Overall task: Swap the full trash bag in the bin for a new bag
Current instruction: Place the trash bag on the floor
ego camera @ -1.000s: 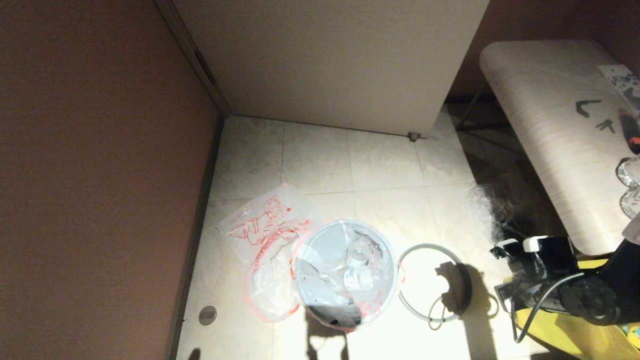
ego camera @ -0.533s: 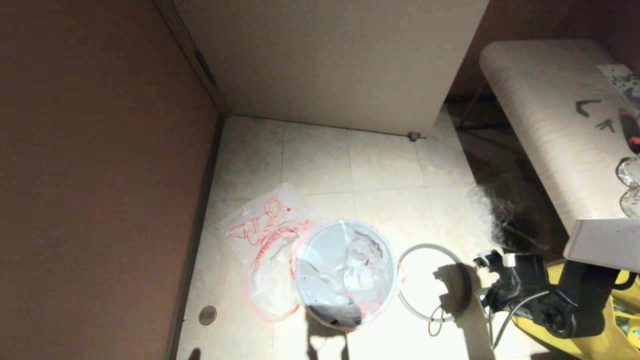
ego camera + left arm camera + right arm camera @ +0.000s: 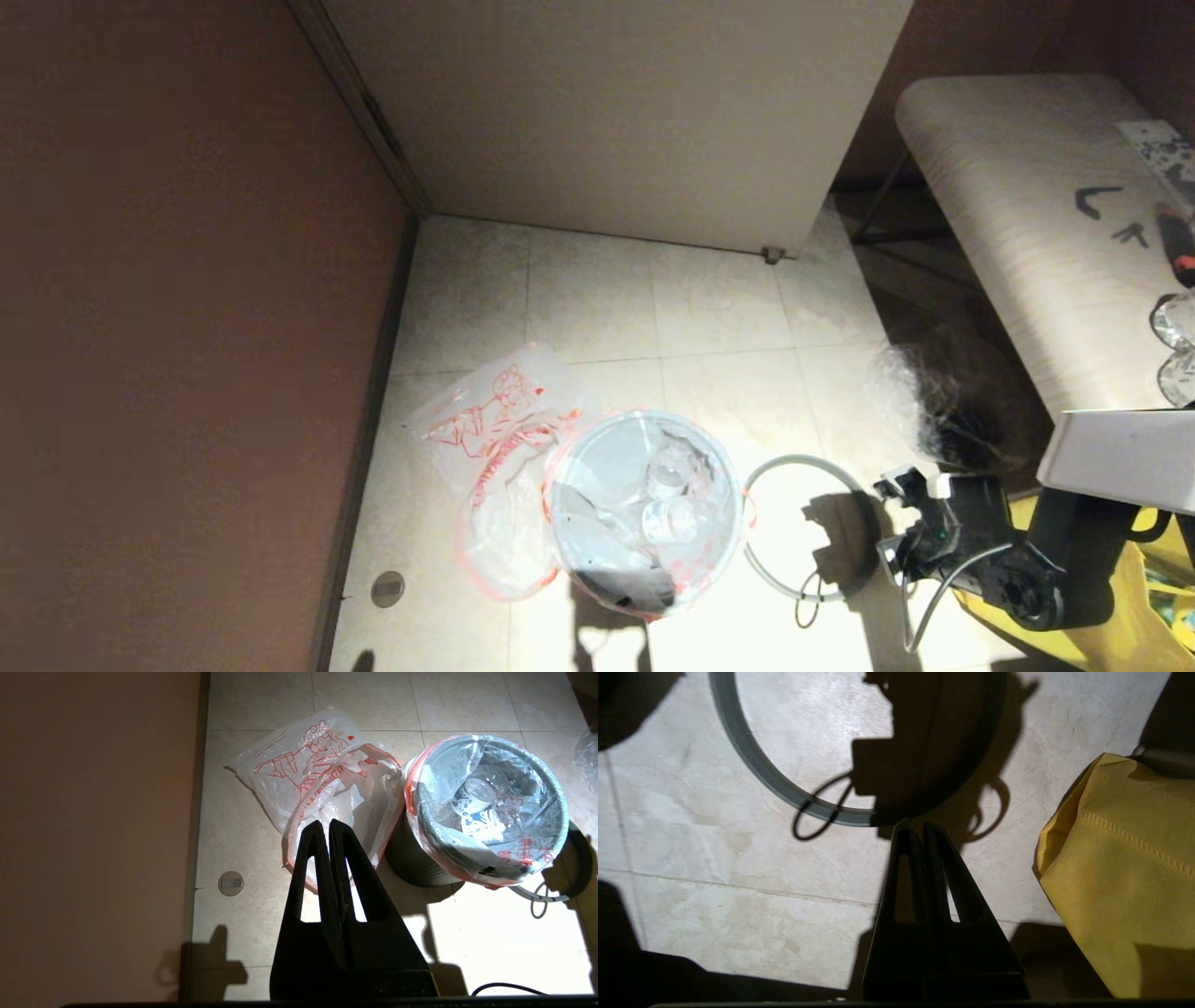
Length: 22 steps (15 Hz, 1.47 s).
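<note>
Full bag (image 3: pixel 644 509) seated in bin (image 3: pixel 416 868) (mouth folded over the rim), new bag (image 3: pixel 495 439) laid flat just beside, right gripper (image 3: pixel 917 828) closed empty above grey ring (image 3: pixel 794 583), left gripper (image 3: pixel 324 826) closed, parked.

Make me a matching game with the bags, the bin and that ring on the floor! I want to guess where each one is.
Things:
1. full trash bag
2. new bag
3. grey ring
4. yellow bag

Places:
a. flat on the floor, between bin and right gripper
b. inside the bin
c. on the floor at the robot's right
d. limp on the floor, left of the bin

Pairs: 1-b, 2-d, 3-a, 4-c
</note>
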Available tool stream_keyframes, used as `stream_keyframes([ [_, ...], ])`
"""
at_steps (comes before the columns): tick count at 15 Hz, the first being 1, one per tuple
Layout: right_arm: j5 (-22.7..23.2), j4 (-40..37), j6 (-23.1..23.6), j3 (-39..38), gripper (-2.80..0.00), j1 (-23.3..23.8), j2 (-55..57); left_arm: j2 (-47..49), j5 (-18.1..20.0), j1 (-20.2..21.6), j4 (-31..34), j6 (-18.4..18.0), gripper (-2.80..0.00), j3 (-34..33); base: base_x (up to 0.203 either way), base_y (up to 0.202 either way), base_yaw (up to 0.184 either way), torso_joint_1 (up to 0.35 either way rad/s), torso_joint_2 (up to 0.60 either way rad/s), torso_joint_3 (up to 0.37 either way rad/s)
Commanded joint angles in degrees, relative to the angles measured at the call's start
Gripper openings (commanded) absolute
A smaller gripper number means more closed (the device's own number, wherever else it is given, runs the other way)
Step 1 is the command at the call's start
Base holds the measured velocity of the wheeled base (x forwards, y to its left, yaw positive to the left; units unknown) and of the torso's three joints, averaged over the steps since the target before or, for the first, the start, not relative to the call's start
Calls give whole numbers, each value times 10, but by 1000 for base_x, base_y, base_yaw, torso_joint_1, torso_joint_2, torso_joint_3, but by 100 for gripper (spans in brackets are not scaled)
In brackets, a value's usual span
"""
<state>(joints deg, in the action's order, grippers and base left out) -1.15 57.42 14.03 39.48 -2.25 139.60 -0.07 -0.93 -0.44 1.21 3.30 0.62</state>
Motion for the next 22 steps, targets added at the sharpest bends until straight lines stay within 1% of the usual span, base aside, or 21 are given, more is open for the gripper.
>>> stream_keyframes([
  [1,0,3,-13,-16,-280,-20,-38,0,0,0,0,0,-280,0,0,0,0,0,0,0],
  [5,-1,1,-76,-25,-280,-77,-92,0,0,0,0,0,-280,0,0,0,0,0,0,0],
  [8,-7,-1,-119,-26,-280,-135,-113,0,0,0,0,0,-280,0,0,0,0,0,0,0],
  [12,-3,3,-151,-1,-280,-150,-115,1,0,0,0,0,-280,0,0,0,0,0,0,0],
  [13,-3,3,-165,4,-280,-150,-115,1,0,0,0,0,-280,0,0,0,0,0,0,0],
  [14,-2,2,-190,12,-280,-150,-115,1,0,0,0,0,-280,0,0,0,0,0,0,0],
  [17,-3,-1,-229,31,-280,-157,-125,0,0,0,0,0,-280,0,0,0,0,0,0,0],
  [18,-3,-1,-247,32,0,-159,-124,1,0,0,0,0,-280,0,0,0,0,0,0,0],
  [19,-3,-4,-259,33,0,-164,-120,0,0,0,0,0,-280,0,0,0,0,0,0,0],
  [22,-3,-11,-259,51,0,-186,-89,1,0,0,0,0,-280,0,0,0,0,0,0,0],
])
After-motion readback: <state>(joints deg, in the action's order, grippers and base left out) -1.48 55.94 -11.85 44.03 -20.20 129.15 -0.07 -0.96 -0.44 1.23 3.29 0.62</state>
